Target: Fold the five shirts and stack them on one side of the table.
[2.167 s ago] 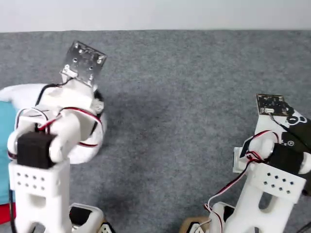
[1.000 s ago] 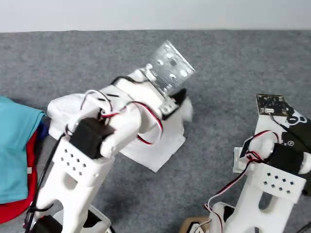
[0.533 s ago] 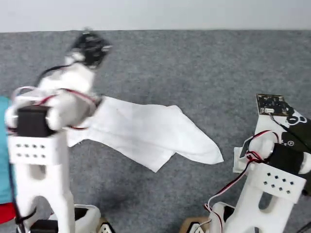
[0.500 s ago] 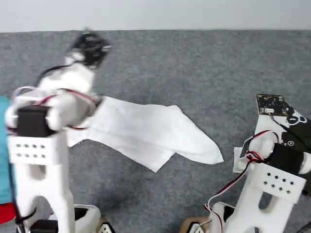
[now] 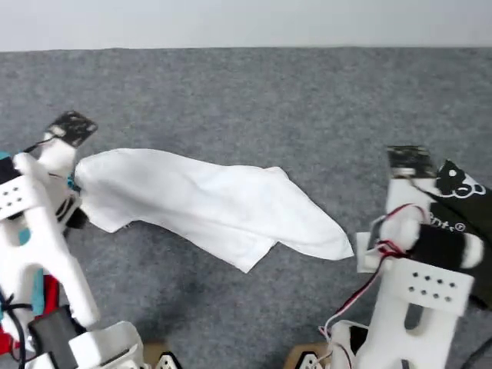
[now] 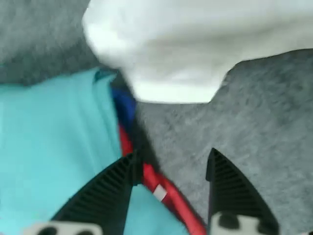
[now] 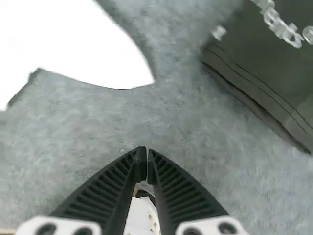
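white shirt point(image 5: 215, 207) rumpled, unfolded across mid table point(image 5: 323, 100), one end by teal shirt point(image 6: 49, 142) on L-side pile | black shirt point(image 5: 461, 207) at R edge | left gripper point(image 6: 173, 156) fingers apart, empty, over pile edge | right gripper point(image 7: 146, 152) fingers pressed together, empty, over table nr white shirt

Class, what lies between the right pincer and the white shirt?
Only bare grey felt tabletop separates right pincer from white cloth shirt, per the right wrist view.

Your left arm point(image 5: 46, 261), lower left, and right arm point(image 5: 419, 296), lower right, are white printed plastic with black servo blocks. Red, white and black cables loop above the right arm's plate of small holes. The left gripper point(image 6: 168, 191) and right gripper point(image 7: 142, 169) have black ribbed jaws.
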